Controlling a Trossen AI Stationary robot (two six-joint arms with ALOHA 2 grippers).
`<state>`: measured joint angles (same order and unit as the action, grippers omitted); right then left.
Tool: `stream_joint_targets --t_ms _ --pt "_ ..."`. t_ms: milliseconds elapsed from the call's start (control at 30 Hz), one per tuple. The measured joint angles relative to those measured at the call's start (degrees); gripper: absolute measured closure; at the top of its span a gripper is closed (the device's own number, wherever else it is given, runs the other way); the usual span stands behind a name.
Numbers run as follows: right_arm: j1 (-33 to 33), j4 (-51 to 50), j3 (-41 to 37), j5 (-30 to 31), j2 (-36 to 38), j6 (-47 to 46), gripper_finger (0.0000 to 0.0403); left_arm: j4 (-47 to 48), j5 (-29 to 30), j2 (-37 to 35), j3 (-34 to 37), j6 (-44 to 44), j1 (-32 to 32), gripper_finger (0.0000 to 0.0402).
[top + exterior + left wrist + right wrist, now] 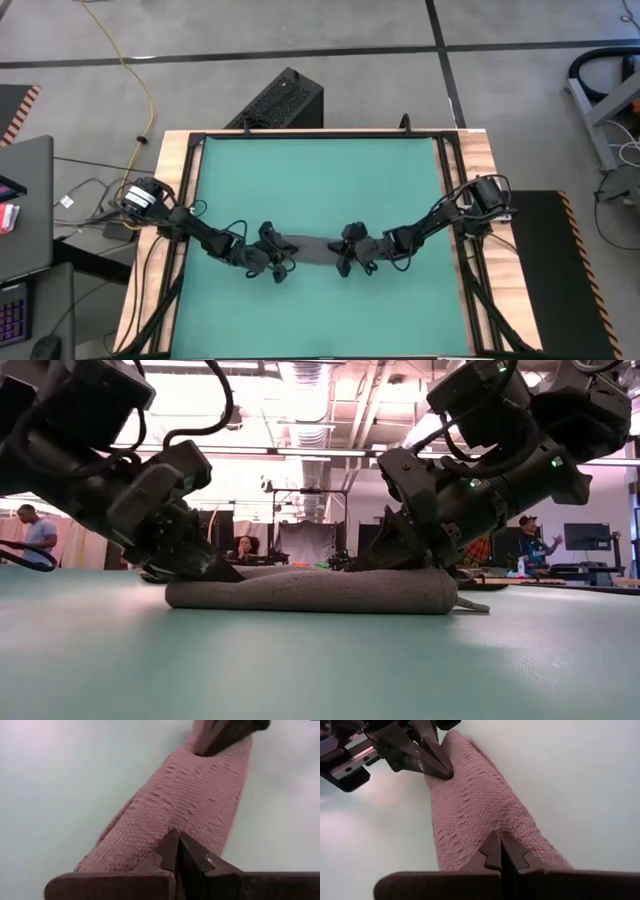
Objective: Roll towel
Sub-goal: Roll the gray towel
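Observation:
The towel (pixel 312 248) lies on the green table as a long, low roll running left to right; it shows side-on in the low view (pixel 310 592). My left gripper (pixel 275 262) is shut at the roll's left end (pixel 178 842). My right gripper (pixel 347 258) is shut at the roll's right end (pixel 501 842). Each wrist view looks along the roll to the other gripper at its far end. A thin bit of the towel (pixel 472 605) sticks out on the table at the right end. I see no white tag. My left gripper touches the top of the roll near its left end (pixel 165 827) with its shut fingertips (pixel 444 770), which slant down from the left and dent the cloth. The roll lies flat on the table. My right gripper touches the top of the roll near its right end (pixel 487 827) with its shut fingertips (pixel 215 742), slanting down from the right. Whether any cloth is caught between the fingers, I cannot tell.
The green mat (pixel 320 180) has bare room on the roll's far and near sides. A wooden frame (pixel 175 170) borders the table. A black box (pixel 280 100) stands beyond the far edge. People (pixel 38 532) are in the room behind.

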<state>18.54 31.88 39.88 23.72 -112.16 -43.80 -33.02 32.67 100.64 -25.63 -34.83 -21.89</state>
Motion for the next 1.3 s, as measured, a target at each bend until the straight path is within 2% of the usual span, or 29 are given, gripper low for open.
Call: stream_joint_targets --t_ms 367,500,667,933,1300 --pt "-0.30 0.34 0.00 0.23 0.00 0.49 0.0392 -1.15 -1.84 0.02 0.13 -0.95 0.52 0.0401" --pt "-0.23 0.88 -0.21 0.81 1.18 3.40 0.0385 -1.74 -2.58 -1.38 0.15 -2.46 0.25 0.0401" --pt "-0.59 0.67 -0.29 0.62 1.98 5.29 0.0387 -2.66 -6.04 -6.32 0.25 -1.84 -1.02 0.0402" --pt "-0.69 1.20 -0.39 0.69 2.88 7.16 0.0366 3.84 -5.57 -13.80 0.24 -0.91 -1.62 0.0402" --pt "-1.50 -5.51 -0.72 1.05 14.14 13.81 0.0358 4.39 -3.30 -21.97 0.13 6.49 -1.64 0.0402"
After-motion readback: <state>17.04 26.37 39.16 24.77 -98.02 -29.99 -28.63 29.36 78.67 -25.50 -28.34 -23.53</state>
